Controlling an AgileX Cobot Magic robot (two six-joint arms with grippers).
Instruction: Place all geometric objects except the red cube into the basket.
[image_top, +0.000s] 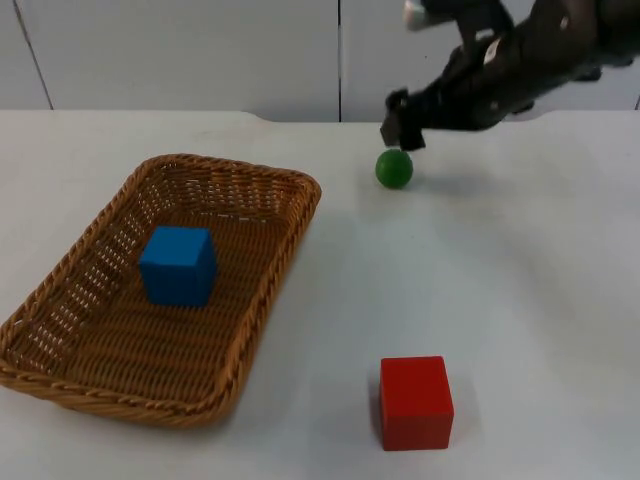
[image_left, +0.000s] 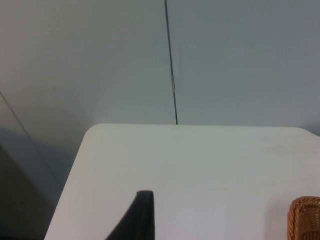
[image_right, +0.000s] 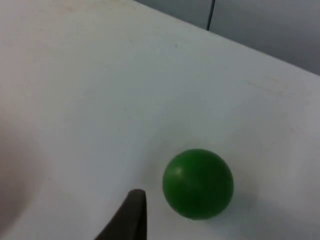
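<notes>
- A white bench (image_top: 520, 300) is running back to a grey partition wall (image_top: 200, 50).
- The right tool (image_top: 404, 131) is hovering just above and behind the small green ball (image_top: 394, 168); whether its fingers are apart or together I cannot tell.
- The left tool (image_left: 142, 220) is waiting near a bench corner.
- Judged step: reaching for the ball, the last piece to move; next it calls for lowering around the ball, closing, then carrying it to the woven wicker basket (image_top: 290, 195).
- Count: one ball on the bench, one blue cube (image_top: 178, 264) lying inside the basket, one red cube (image_top: 415, 402) sitting well apart, one basket.
</notes>
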